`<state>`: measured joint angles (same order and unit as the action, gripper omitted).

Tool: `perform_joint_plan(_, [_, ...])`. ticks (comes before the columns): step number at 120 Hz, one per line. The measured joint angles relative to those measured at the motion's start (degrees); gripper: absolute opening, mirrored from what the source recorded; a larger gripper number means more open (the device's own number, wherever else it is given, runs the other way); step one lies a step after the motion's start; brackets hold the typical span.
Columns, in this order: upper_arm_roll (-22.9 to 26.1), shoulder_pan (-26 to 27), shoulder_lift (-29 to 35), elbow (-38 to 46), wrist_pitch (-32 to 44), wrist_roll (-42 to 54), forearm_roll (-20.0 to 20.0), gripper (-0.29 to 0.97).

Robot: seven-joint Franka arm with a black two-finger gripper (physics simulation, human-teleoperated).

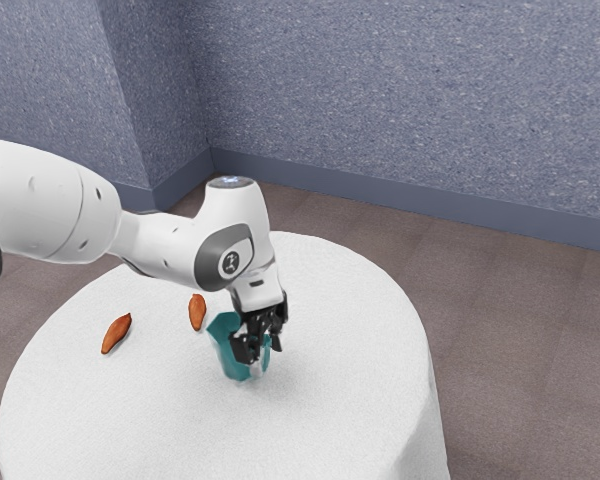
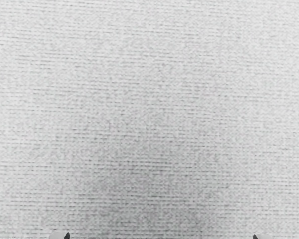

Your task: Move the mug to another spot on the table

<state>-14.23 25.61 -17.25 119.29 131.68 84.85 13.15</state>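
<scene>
A teal mug (image 1: pixel 230 350) sits tilted near the middle of the round white table (image 1: pixel 360 400). My black gripper (image 1: pixel 255 346) comes down on its side toward the exterior view's right and is open at the mug. The mug's base is at or just above the cloth, with a small shadow under it. The wrist view looks straight down on the white tablecloth (image 2: pixel 149 99), where a soft dark shadow lies under my hand.
Two orange-brown oblong items lie on the cloth toward the exterior view's left, one (image 1: pixel 196 311) close beside the mug and one (image 1: pixel 117 333) farther out. The table's edge curves round at the exterior view's right, with brown floor (image 1: pixel 520 330) beyond.
</scene>
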Motion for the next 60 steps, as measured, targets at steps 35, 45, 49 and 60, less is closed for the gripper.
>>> perform_joint_plan(35, [-0.02,-0.03,0.28,0.01,0.91,-3.06,-2.27,0.17])
perform_joint_plan(45, [0.17,-0.04,0.82,-0.19,-0.13,-5.24,-6.42,0.11])
perform_joint_plan(49, [0.26,-0.04,0.98,-0.27,-0.68,-6.22,-7.82,0.08])
perform_joint_plan(60, [0.83,-0.05,1.47,-1.00,-2.70,-9.23,-11.63,0.06])
